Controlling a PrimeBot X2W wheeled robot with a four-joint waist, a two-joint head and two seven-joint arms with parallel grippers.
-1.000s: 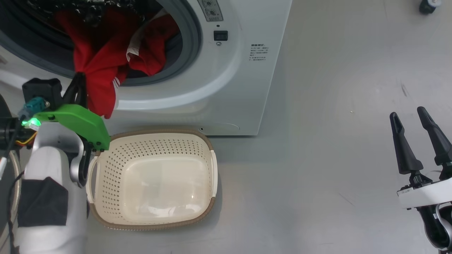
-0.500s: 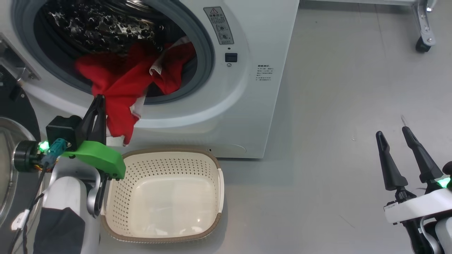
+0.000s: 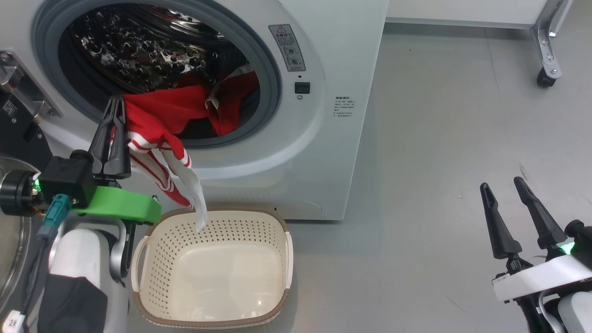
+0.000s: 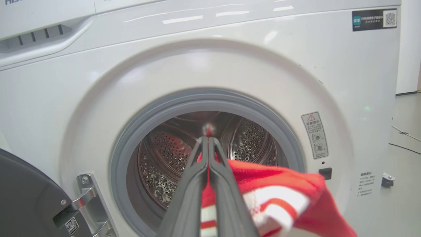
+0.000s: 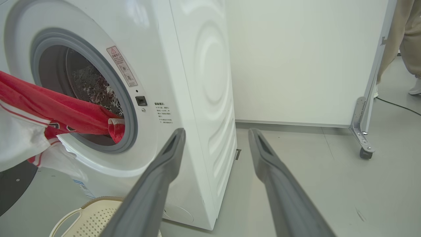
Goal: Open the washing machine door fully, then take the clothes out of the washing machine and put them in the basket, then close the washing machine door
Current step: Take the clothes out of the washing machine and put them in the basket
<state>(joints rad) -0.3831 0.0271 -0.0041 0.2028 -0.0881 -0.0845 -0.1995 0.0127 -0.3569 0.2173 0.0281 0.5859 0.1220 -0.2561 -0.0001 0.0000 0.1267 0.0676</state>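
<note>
1. The left hand has its two dark fingers pressed together, pinching a red jersey with white stripes. The fingers point up and forward at the open mouth of the washing machine.
2. From the pinch, the jersey's long axis runs away to the hand's right and back over the grey gasket into the lower part of the steel drum, pulled nearly straight. On the near side of the fingers the rest folds over and hangs down, striped trim first, then a white end.
3. That white end dangles below and to the right of the hand, at the back rim of the basket. The basket stands on the floor against the machine's front, with nothing else in it, its two handles facing left and right.
4. Left of the hand, the washing machine door stands swung out on its hinge.
5. Well off to the right, the right hand hangs over the grey floor, fingers spread apart and holding nothing, pointing up the head view.
6. Past it, a person's beige trouser leg shows behind a partition on a caster.
</note>
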